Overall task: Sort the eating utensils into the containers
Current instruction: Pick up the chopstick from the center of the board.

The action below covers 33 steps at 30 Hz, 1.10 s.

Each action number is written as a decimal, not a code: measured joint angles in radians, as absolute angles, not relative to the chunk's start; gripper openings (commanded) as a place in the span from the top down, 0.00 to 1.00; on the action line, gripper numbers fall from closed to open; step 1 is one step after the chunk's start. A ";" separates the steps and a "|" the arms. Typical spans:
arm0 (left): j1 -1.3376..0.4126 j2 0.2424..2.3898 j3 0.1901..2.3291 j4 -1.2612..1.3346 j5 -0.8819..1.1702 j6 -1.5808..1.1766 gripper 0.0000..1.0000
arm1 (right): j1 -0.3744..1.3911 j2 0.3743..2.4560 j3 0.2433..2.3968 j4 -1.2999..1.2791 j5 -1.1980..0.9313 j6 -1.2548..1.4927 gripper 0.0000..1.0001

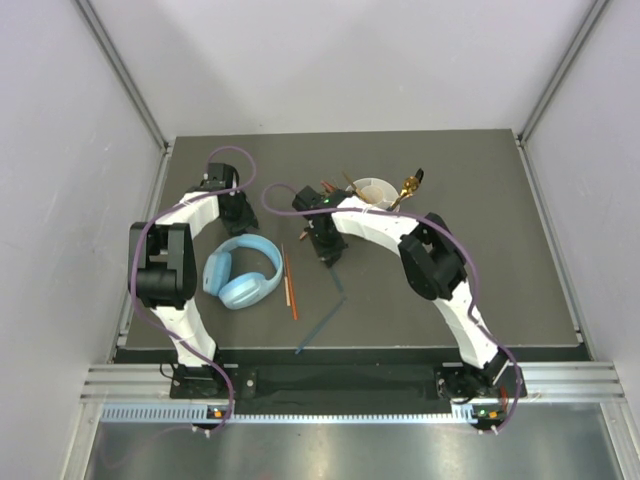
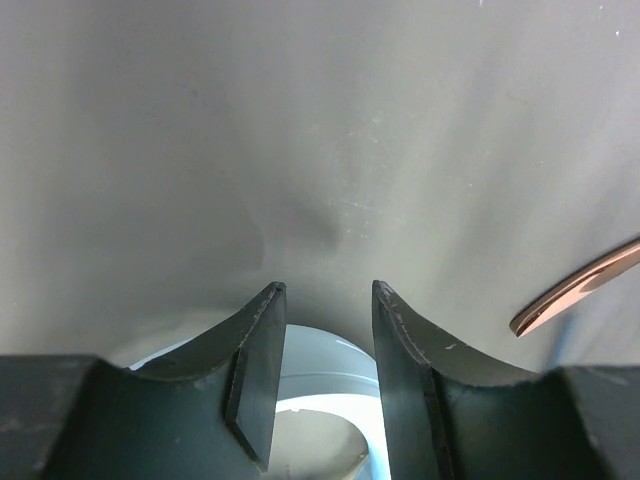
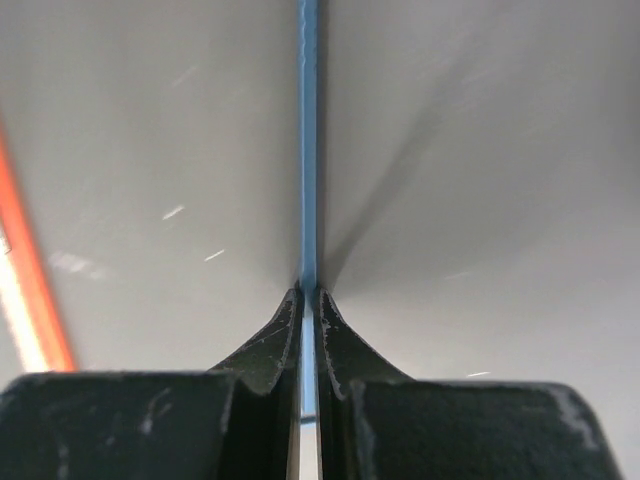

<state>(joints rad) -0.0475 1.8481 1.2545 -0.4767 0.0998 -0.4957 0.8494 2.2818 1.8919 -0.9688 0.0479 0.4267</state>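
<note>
My right gripper [image 3: 308,295] is shut on a thin blue chopstick [image 3: 308,150] that runs straight out from between its fingertips over the mat. From above, this gripper [image 1: 328,252] sits at mid-table, with the chopstick [image 1: 338,280] sticking out toward the front. Another thin blue stick [image 1: 320,326] lies slanted near the front edge. An orange chopstick and a pale one lie beside the headphones. The round white container [image 1: 375,192] stands at the back with gold utensils [image 1: 408,186] leaning in it. My left gripper [image 2: 328,290] is open and empty above the headphones.
Light blue headphones [image 1: 243,272] lie left of centre, directly below the left gripper [image 1: 235,210], and show between its fingers [image 2: 330,370]. A copper-coloured utensil [image 2: 580,288] lies to that gripper's right. More copper utensils [image 1: 328,186] lie left of the container. An orange chopstick [image 3: 30,270] runs along the left edge of the right wrist view.
</note>
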 measured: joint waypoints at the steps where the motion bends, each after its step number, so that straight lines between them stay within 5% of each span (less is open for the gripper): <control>1: -0.047 1.848 1.254 -0.476 0.101 -0.496 0.55 | 0.839 2.279 1.892 -0.964 0.062 0.413 1.00; 33: -0.047 1.885 1.274 -0.471 0.144 -0.495 0.55 | 0.740 2.048 1.966 -0.890 0.139 0.181 1.00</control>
